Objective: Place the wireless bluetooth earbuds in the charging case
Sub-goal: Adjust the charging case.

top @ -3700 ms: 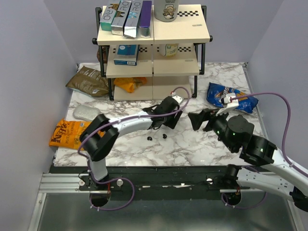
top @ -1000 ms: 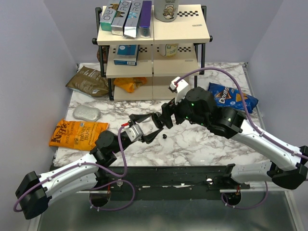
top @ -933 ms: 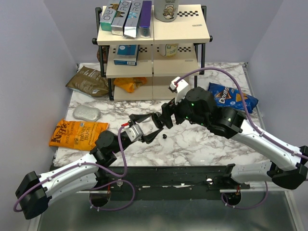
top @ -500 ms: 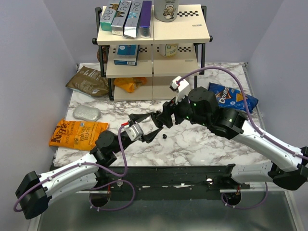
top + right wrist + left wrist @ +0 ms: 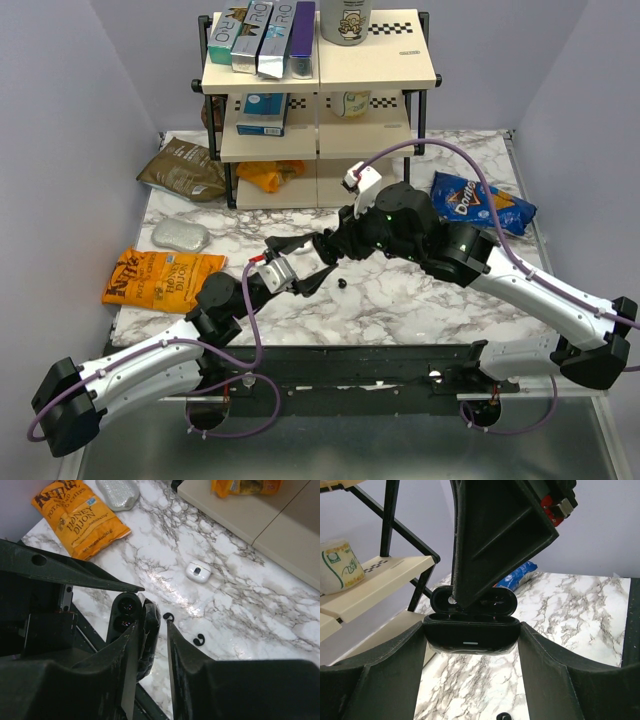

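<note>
While the two earbuds (image 5: 168,616) lie loose on the marble table (image 5: 420,300), near each other and outside the charging case (image 5: 470,641), the case itself is held up off the surface with its lid swung open, two round sockets showing in the right wrist view. The left gripper (image 5: 471,627) pinches the case body, one finger pressed against each end. The left arm (image 5: 150,365) lies low from the near left corner, bends at the elbow and angles up toward the table's middle. The right arm (image 5: 520,285) arcs in from the near right, its wrist turned so that the right gripper (image 5: 153,625) points back down at the case. Its fingers stand close together with a narrow gap, straddling the edge of the lid; whether they actually clamp it cannot be told. From the left wrist, one of those fingers fills the upper view, its tip in front of the lid's inside. Beyond the buds sits a small white pod (image 5: 198,572). Farther out are an orange chip bag (image 5: 80,515), a silver pouch (image 5: 117,490), a blue snack bag (image 5: 480,205) and the shelf rack (image 5: 320,100).
</note>
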### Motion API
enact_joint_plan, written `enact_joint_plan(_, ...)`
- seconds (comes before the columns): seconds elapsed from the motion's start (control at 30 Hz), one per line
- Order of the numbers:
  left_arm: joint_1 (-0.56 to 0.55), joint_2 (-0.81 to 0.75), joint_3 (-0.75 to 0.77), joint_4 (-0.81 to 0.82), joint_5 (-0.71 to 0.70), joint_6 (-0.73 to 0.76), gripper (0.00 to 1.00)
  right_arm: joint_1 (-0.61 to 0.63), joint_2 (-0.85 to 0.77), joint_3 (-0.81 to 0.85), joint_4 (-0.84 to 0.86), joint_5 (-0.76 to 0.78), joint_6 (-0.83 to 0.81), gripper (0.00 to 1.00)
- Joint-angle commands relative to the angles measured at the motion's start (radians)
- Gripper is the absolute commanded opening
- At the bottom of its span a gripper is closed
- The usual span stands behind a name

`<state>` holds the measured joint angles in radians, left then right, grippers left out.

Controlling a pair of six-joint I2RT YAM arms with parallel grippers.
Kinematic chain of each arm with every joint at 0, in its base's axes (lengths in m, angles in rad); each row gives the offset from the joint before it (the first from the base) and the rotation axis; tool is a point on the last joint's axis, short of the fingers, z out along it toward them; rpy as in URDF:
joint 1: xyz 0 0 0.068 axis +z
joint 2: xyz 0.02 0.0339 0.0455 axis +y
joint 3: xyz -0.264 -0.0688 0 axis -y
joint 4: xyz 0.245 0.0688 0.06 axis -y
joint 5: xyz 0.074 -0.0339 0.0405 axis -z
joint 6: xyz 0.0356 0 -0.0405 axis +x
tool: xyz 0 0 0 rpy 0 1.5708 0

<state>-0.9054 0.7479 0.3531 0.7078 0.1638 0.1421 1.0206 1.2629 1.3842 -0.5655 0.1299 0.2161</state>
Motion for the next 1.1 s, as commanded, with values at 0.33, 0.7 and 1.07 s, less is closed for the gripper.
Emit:
enact_joint_plan(0.33,-0.004,0.028,0.067,-0.033,-0.104,-0.019,0.23,-0.001,-0.023,-0.01,-0.001,0.001,-0.063,0.01)
enact_joint_plan(0.7,-0.004,0.106,0.171,-0.177,-0.196,-0.085,0.99,-0.001,-0.072,0.033,-0.004,0.007,-0.161,0.01)
enact_joint_plan(1.07,0.014,0.019,0.27,-0.379,-0.006,-0.171,0.99,0.001,-0.143,0.012,0.019,-0.013,-0.395,0.01)
